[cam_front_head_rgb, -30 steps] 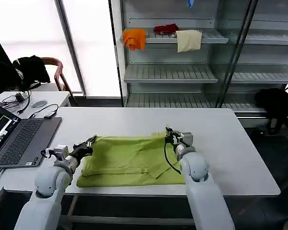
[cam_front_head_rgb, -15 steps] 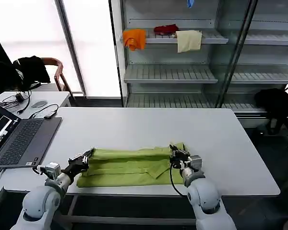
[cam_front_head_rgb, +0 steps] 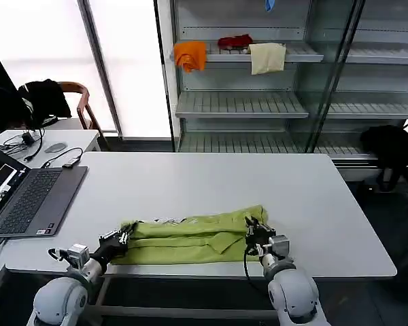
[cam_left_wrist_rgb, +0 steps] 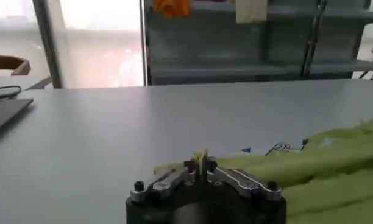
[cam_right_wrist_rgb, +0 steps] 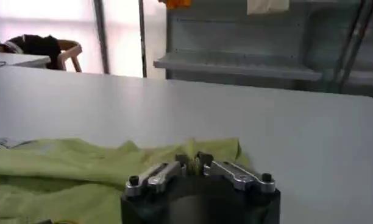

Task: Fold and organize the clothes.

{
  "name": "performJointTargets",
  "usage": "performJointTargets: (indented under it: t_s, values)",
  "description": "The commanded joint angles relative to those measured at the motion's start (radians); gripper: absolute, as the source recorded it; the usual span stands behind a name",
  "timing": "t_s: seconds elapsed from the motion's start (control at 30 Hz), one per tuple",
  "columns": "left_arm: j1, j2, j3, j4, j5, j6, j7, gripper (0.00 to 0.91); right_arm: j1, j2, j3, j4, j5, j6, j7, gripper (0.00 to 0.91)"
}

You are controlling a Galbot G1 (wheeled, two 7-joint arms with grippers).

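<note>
Both claws pinch the lime-green T-shirt (cam_front_head_rgb: 190,239) at the tabletop's (cam_front_head_rgb: 204,183) near edge: left claw (cam_front_head_rgb: 124,235) and right claw (cam_front_head_rgb: 251,227) closed on opposite ends, probably to keep the fold taut.

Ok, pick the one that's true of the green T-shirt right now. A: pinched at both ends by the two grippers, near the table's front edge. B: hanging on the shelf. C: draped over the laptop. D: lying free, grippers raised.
A: the left gripper and right gripper are each shut on an end of the T-shirt, bunched near the table's front edge.
</note>
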Motion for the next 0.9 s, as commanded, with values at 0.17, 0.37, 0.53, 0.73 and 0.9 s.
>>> performJointTargets:
  t_s: [0.17,0.37,0.53,0.73,0.9]
  values:
    - [0.019,-0.011,-0.02,-0.017,0.003,-0.007,-0.037,0.907,-0.026,-0.014,0.043,-0.016,-0.179,0.071,0.003,0.907]
    - [0.06,-0.049,-0.029,-0.052,-0.016,-0.033,-0.151,0.907,-0.02,-0.035,0.097,0.033,0.017,0.075,-0.01,0.907]
    - [0.117,-0.109,-0.014,-0.064,-0.012,-0.088,-0.258,0.907,0.035,-0.059,0.146,0.08,0.289,0.03,-0.016,0.907]
    - [0.142,-0.154,0.004,-0.07,-0.003,-0.129,-0.318,0.907,0.093,-0.089,0.122,0.085,0.316,-0.013,-0.018,0.907]
    - [0.144,-0.164,0.008,-0.06,-0.004,-0.146,-0.333,0.655,0.121,-0.12,0.092,0.075,0.316,-0.022,-0.016,0.907]
